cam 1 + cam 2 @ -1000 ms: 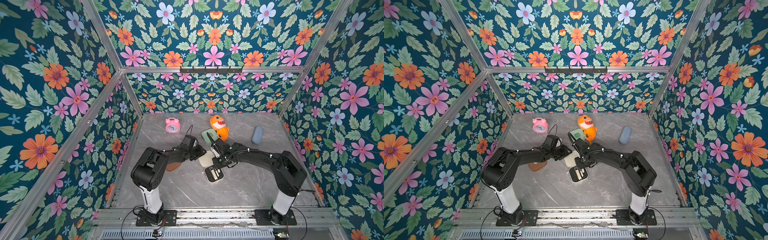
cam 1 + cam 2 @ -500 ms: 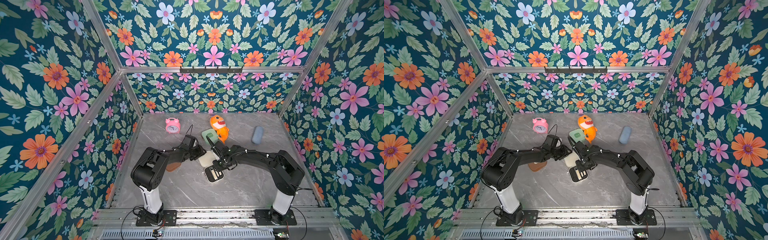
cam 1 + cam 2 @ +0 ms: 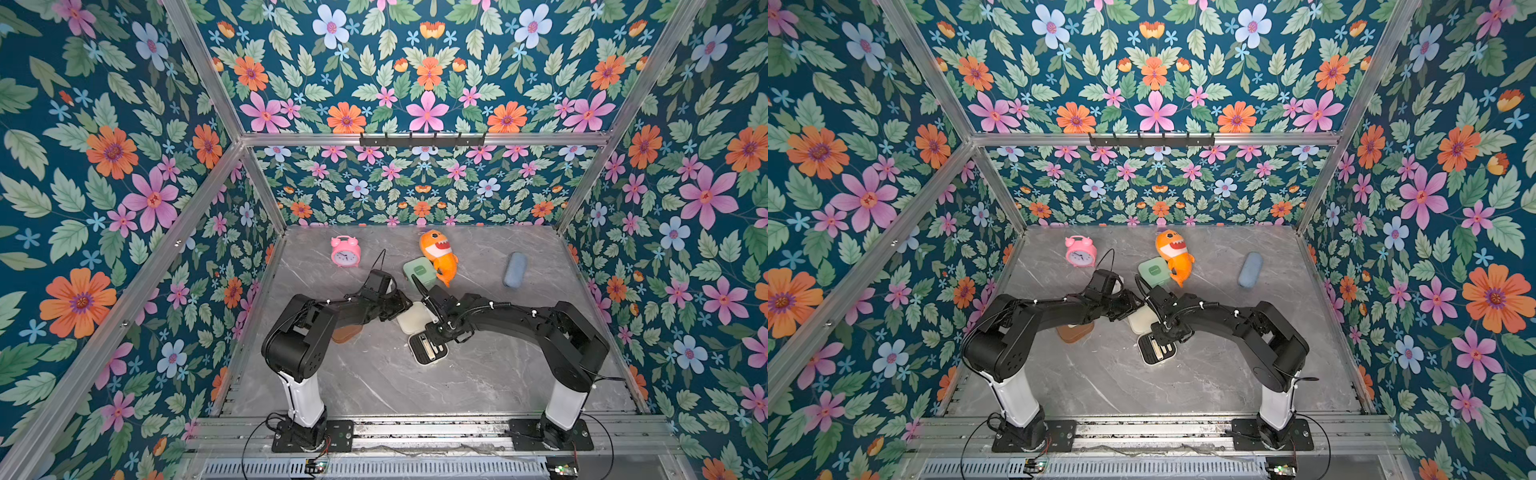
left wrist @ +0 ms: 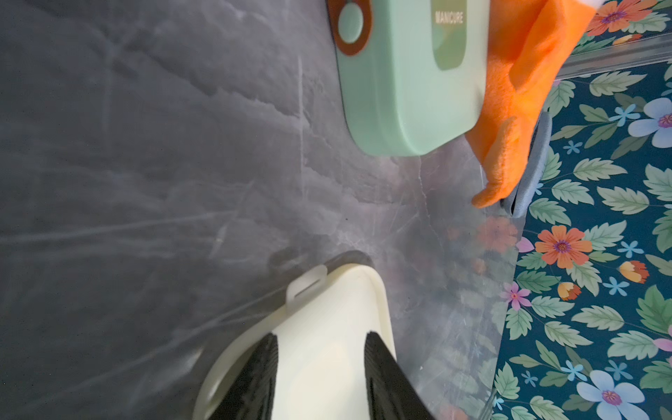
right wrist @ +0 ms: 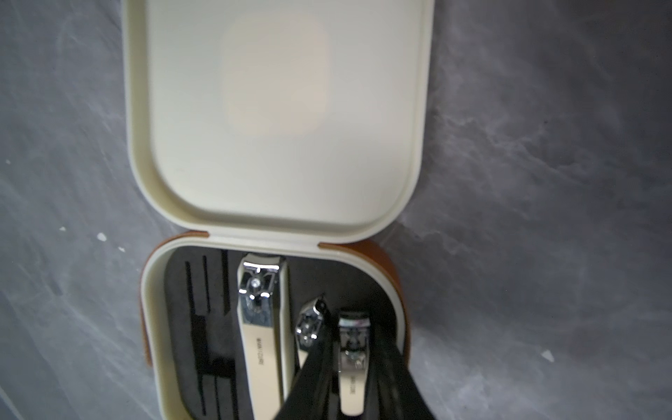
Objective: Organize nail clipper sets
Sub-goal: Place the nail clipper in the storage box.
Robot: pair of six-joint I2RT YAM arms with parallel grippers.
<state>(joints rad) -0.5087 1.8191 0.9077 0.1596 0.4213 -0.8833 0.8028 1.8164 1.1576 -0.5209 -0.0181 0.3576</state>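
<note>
The cream case lies open mid-table, its lid flat beside its base with the black insert. My left gripper is open, with both fingers resting on the lid's face. My right gripper is over the base, open a little. Its fingers straddle a small clipper lying in its slot. A large clipper and a mid-sized one lie beside it. The mint green case is closed. The brown case is partly under my left arm.
An orange shark plush leans against the mint case. A pink alarm clock stands at the back left. A blue-grey pouch lies at the back right. Floral walls close in three sides.
My right gripper's jaws have parted slightly around the small clipper and its wrist has shifted a little over the base. The left arm has not moved.
</note>
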